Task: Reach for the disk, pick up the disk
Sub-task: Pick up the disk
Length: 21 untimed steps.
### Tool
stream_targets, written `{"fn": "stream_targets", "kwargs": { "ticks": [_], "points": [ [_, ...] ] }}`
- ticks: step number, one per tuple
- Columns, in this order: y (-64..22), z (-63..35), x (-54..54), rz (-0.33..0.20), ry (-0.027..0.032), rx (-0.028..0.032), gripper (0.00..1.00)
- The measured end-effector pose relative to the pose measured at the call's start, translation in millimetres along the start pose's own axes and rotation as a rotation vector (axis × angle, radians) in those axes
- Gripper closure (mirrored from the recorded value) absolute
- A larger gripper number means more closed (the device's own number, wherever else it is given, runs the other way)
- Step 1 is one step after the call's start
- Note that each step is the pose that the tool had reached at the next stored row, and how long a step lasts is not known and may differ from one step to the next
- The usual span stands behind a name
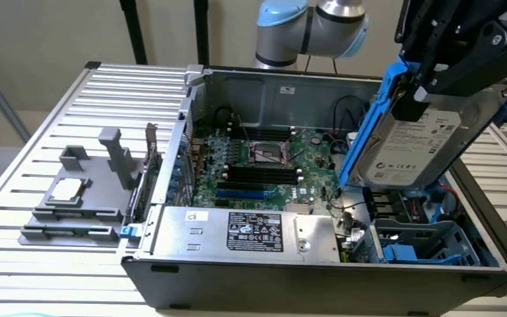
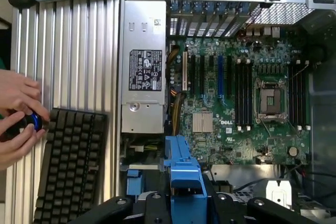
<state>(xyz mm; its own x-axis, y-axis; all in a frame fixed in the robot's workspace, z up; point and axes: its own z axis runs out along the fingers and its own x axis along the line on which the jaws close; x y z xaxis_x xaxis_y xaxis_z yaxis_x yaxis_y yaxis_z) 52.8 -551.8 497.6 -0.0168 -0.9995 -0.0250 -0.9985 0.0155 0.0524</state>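
My hand (image 1: pixel 425 89) is clamped on the disk (image 1: pixel 412 142), its black fingers gripping the upper end of the blue carrier (image 1: pixel 372 125) that frames it. The disk hangs tilted in the air, label side facing out, lifted clear above the open computer case (image 1: pixel 324 277) on the exterior view's right. From my wrist I look straight down past the blue edge of the carrier (image 2: pixel 184 177) held between my fingers.

So, as I judge it, the reach is finished and the pick is essentially made: the disk touches nothing in the case and rests on nothing but my grip.

Just beneath the disk sits the drive bay with its blue plastic cage (image 1: pixel 421 241), now without a drive in the slot under me. Beside that lies the large silver box with the black label (image 1: pixel 253 231), along the near wall of the case. Further in is the green motherboard (image 1: pixel 263 162) with its bare processor socket (image 1: pixel 269 153) and rows of black memory slots.

Outside the case, on the ribbed metal counter (image 1: pixel 77 264), stands a grey fixture (image 1: pixel 86 191) holding a small square chip (image 1: pixel 67 190). In the wrist view, a black keyboard (image 2: pixel 68 166) lies on the counter, and a person's hands (image 2: pixel 18 114) hold a small dark object with a blue part next to it.
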Motion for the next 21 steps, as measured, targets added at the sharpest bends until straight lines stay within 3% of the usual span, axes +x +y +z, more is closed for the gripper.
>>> {"fn": "stream_targets", "kwargs": {
  "ticks": [10, 16, 18, 21],
  "points": [
    [-33.9, -2.9, 24.6, 0.0, 0.0001, 0.0, 0.67],
    [-57.1, -3.8, 29.8, -0.001, -0.0002, 0.0014, 0.67],
    [-59.4, -3.2, 30.0, -0.001, -0.0006, 0.0058, 0.67],
    [-59.4, -3.2, 30.0, -0.001, -0.0008, 0.0069, 0.67]
  ]
}}
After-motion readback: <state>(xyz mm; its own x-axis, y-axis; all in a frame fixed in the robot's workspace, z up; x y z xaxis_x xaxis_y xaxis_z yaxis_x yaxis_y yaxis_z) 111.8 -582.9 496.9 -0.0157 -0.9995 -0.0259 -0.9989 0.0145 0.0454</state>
